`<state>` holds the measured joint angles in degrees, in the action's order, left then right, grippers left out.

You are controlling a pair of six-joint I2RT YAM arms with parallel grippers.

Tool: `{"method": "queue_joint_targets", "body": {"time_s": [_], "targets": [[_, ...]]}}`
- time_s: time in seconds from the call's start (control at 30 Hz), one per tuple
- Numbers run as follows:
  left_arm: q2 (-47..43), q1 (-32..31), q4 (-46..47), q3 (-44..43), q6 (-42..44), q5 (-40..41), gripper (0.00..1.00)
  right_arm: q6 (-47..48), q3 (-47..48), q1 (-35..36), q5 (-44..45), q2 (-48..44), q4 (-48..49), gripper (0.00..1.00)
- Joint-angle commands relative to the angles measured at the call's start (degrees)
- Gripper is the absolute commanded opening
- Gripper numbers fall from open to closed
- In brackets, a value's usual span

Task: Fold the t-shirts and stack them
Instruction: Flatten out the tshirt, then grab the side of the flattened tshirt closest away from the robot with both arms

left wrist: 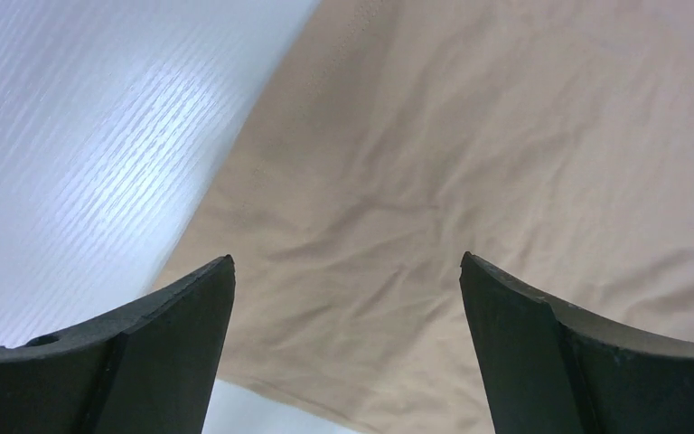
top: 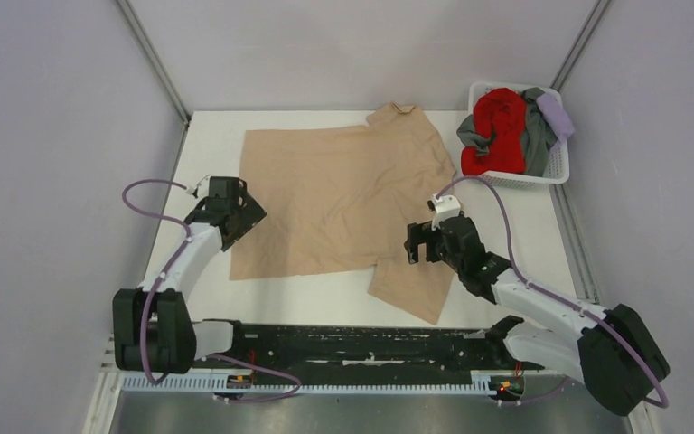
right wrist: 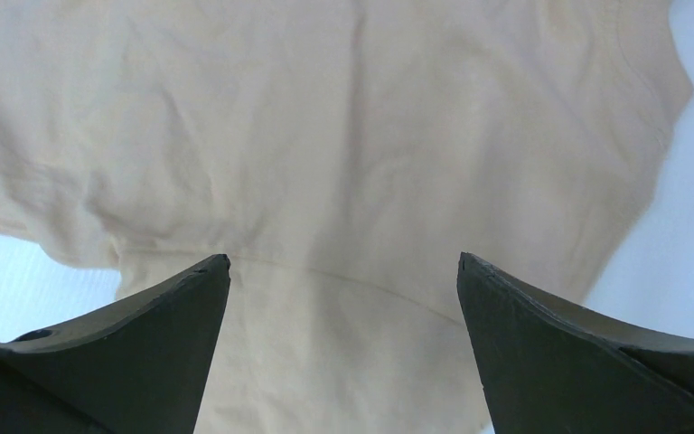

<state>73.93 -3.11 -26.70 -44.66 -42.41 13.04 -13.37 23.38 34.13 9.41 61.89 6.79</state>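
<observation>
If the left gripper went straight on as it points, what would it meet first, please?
Probably the tan t-shirt, near its edge: the open left gripper faces only that cloth; depth is unclear.

1. Pale lilac walls (top: 45,136) close in the left, far and right sides.
2. Metal posts (top: 154,59) rise at both far corners.
3. A white table (top: 212,145) fills the middle, with soft glare (left wrist: 145,117) on it.
4. A black rail (top: 361,342) lines its near edge.

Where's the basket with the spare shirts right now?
In the top view, the white basket sits at the far right corner of the table, just right of the spread tan shirt and beyond the right gripper.
</observation>
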Motion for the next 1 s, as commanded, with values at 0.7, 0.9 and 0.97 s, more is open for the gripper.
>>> {"method": "queue_joint_targets", "body": {"time_s": [0.7,0.9,0.97], "targets": [[-20.69,-2.25,-16.5,16.12,-25.53,9.47,0.83,4.4,0.53,0.15,-2.68,-9.65,-18.69,0.99],[-11.62,-2.25,-16.55,12.73,-27.85,10.6,0.72,3.63,-2.55,0.15,-3.79,-11.08,-15.85,0.99],[-10.64,-2.33,-15.31,13.08,-28.88,10.56,0.7,3.97,-2.78,0.15,-3.87,-10.96,-15.78,0.99]]}}
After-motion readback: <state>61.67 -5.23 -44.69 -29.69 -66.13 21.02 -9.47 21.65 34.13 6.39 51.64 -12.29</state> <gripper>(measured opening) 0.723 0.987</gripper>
